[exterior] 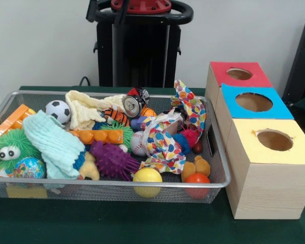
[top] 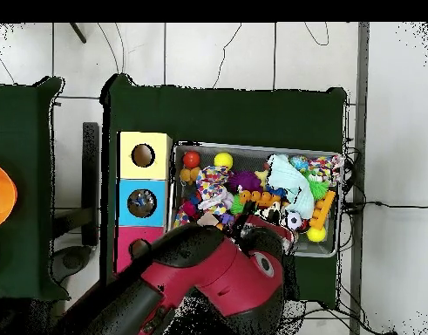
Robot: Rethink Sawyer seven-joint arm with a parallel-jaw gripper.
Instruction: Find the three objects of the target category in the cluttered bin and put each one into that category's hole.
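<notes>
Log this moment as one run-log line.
arm: red Sawyer arm over one long side of the bin | tool: hidden | silver wire-mesh bin: full of toys and cloths | three wooden hole boxes: something visible inside the blue one

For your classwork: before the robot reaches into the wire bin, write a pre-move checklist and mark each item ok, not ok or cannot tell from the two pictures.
1. Silver wire mesh bin sits flat on the green table: ok.
2. Red-topped, blue-topped and yellow-topped wooden boxes have open holes: ok.
3. Boxes stand right beside the bin: ok.
4. Balls reachable on top: yellow ball, red ball, soccer ball: ok.
5. Gripper state: cannot tell; red arm hides it.
6. Target category known: cannot tell.
</notes>
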